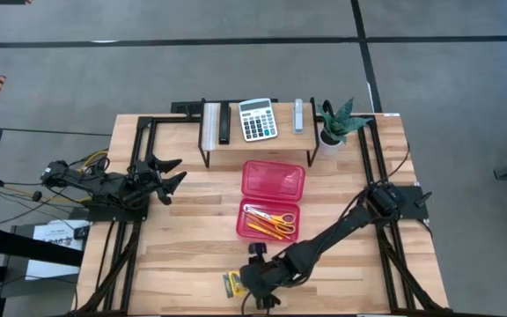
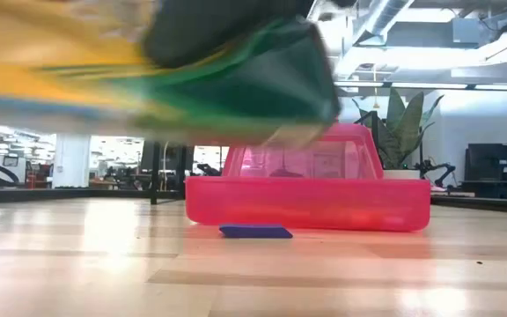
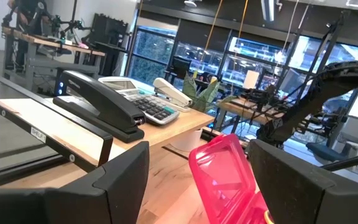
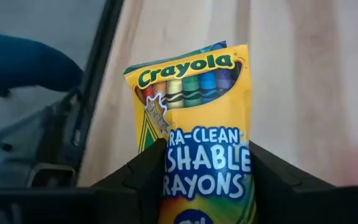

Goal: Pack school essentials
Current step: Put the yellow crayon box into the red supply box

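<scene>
The yellow-green crayon box sits between the fingers of my right gripper, near the table's near edge. In the low view it is a blurred shape above the table. The red translucent case lies open at mid-table. Yellow-handled scissors and orange and yellow pencils lie in its base. A small blue eraser lies flat on the table in front of the case. My left gripper waits open at the table's left, touching nothing. My right gripper pinches the crayon box across its lower half, with one finger on each long side edge. The fingers reach toward the table's left and lie across the box. Its printed top end sticks out past the fingertips. The box is lifted clear of the table.
A raised shelf at the far edge carries a grey calculator, a black stapler and a pale stapler. A potted plant stands to its right. Bare wood lies left and right of the case.
</scene>
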Controlling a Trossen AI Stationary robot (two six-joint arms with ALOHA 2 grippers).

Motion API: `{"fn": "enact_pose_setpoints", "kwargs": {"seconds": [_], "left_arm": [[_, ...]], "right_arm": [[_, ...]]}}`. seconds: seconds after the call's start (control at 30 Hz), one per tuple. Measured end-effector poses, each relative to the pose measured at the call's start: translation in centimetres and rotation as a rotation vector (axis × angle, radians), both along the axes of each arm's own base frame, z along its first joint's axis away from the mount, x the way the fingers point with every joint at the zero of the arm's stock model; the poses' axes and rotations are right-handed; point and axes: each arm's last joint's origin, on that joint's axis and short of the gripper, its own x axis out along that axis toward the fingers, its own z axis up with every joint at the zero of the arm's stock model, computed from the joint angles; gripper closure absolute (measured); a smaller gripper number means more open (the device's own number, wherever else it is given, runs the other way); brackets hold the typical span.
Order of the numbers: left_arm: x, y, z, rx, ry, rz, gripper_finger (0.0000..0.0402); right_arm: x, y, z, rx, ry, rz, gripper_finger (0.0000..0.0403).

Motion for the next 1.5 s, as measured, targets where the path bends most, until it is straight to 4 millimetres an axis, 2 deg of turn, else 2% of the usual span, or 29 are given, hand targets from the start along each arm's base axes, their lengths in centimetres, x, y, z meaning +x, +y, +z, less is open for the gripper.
{"fn": "enact_pose_setpoints", "kwargs": {"seconds": [0.17,0.43,0.67,0.8,1.0,1.17,1.5], "left_arm": [[0.0,0.0,0.0,0.0,0.0,0.0,0.0139],[0.0,0.0,0.0,0.009,0.005,0.002,0.0139],[0.0,0.0,0.0,0.009,0.003,0.001,0.0139],[0.0,0.0,0.0,0.01,0.004,0.002,0.0139],[0.0,0.0,0.0,0.016,0.009,0.002,0.0139],[0.0,0.0,0.0,0.017,0.009,0.003,0.0139],[0.0,0.0,0.0,0.016,0.009,0.007,0.0139]], "right_arm": [[-1.3,-2.0,2.6,-0.143,0.028,-0.044,0.0209],[-3.9,-7.1,4.3,-0.225,0.045,-0.168,0.0199],[-5.1,-12.4,2.6,-0.226,0.051,-0.305,0.0202],[-5.0,-14.3,1.3,-0.173,0.058,-0.325,0.0198],[-5.2,-15.4,-0.2,-0.147,0.055,-0.34,0.0194],[-5.1,-15.9,-0.5,-0.138,0.042,-0.356,0.019],[-5.3,-16.6,-1.6,-0.085,0.05,-0.347,0.0135]]}}
